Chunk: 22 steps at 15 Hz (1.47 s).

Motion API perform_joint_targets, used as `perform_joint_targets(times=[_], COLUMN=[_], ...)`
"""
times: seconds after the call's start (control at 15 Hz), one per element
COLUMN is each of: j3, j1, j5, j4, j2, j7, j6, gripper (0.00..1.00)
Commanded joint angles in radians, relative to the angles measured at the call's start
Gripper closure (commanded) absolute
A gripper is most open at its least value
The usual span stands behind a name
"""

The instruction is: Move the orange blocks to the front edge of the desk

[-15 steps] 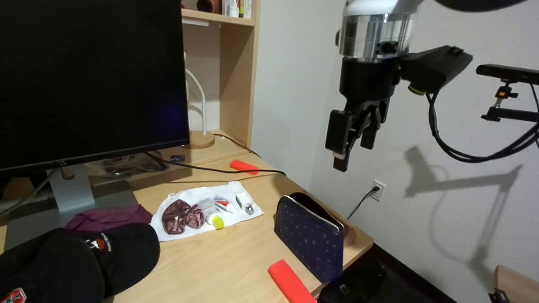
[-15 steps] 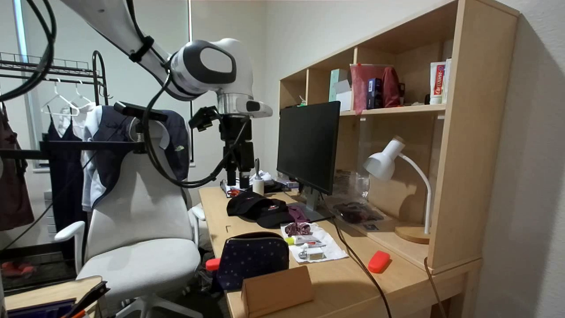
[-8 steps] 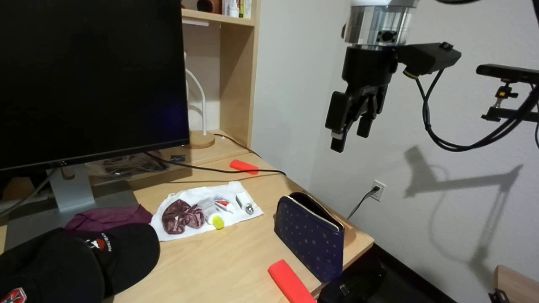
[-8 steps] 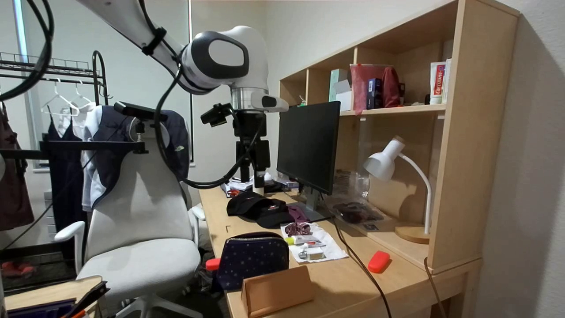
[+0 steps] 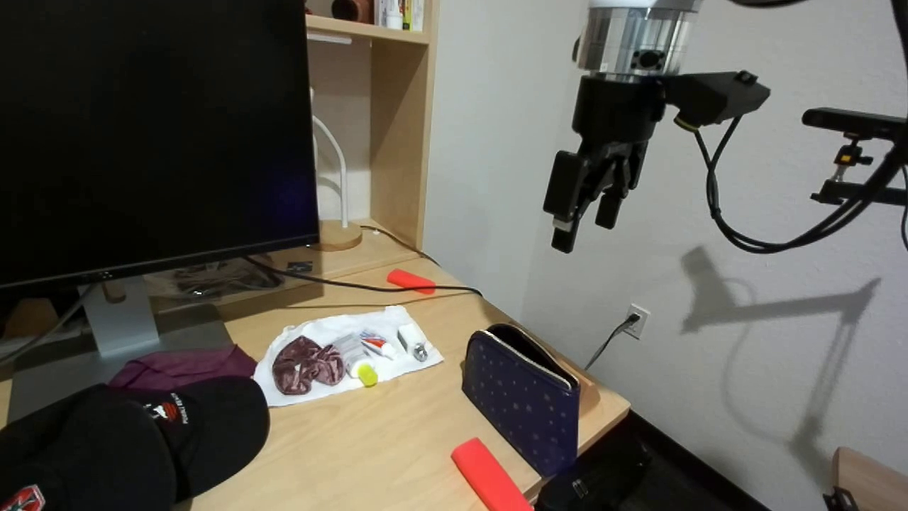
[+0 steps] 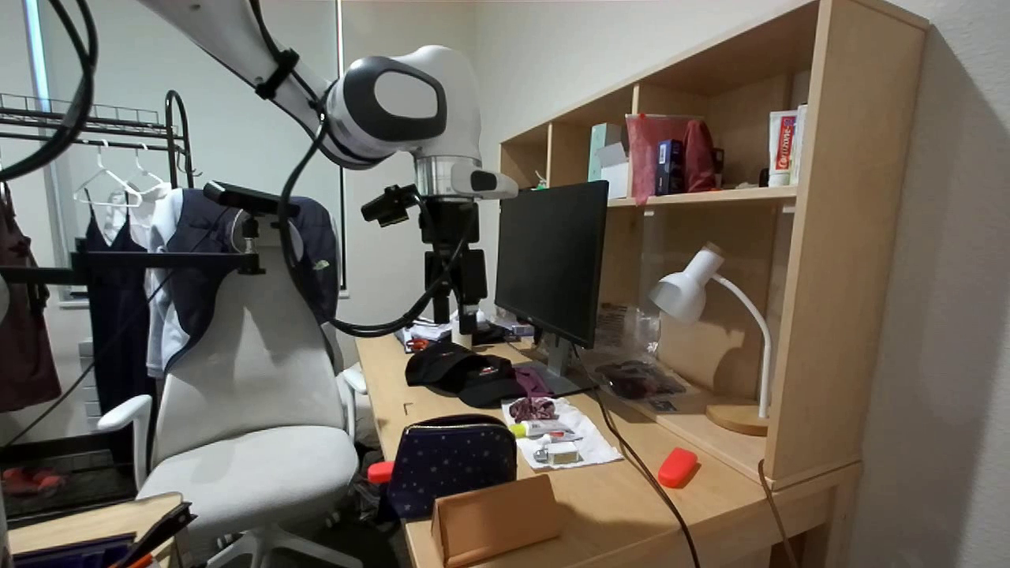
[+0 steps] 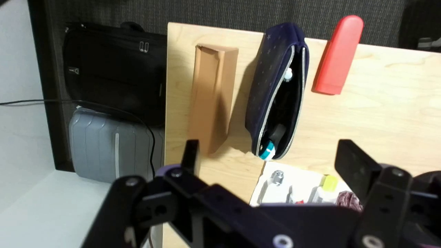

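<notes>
My wrist view is bright; the pouch [image 7: 262,89] throws a shadow toward the desk's [image 7: 396,131] side edge; my end effector [image 7: 268,153] looks blurred.

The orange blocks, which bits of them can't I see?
Front block: end cut by the bottom edge in an exterior view.
Front block, again: mostly hidden by the starry pouch in an exterior view.
Back block: unseen in the wrist view; behind the gripper or off-frame, unclear.

Tan desk [image 5: 355,447] with orange blocks [image 5: 489,474], pouch [image 5: 521,404], caps [image 5: 106,451]
</notes>
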<state>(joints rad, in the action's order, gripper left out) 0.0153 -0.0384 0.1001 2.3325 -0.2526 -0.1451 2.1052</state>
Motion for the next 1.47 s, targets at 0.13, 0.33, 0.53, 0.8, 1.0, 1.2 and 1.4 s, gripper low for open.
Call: perform_joint_targets(times=[0.13, 0.33, 0.53, 0.8, 1.0, 1.2, 1.4], j3=[0.034, 0.039, 0.027, 0.028, 0.027, 0.019, -0.01], j1=[0.037, 0.047, 0.059, 0.05, 0.051, 0.058, 0.093], j5=[0.0, -0.038, -0.035, -0.007, -0.006, -0.016, -0.037], j4=[-0.234, -0.406, -0.594, -0.634, -0.7, -0.719, -0.809], j2=[0.27, 0.45, 0.629, 0.678, 0.738, 0.749, 0.85], j7=[0.183, 0.281, 0.313, 0.264, 0.264, 0.283, 0.387], j6=[0.151, 0.161, 0.151, 0.161, 0.158, 0.142, 0.125], gripper=[0.0, 0.0, 0.0, 0.0, 0.0, 0.0, 0.0])
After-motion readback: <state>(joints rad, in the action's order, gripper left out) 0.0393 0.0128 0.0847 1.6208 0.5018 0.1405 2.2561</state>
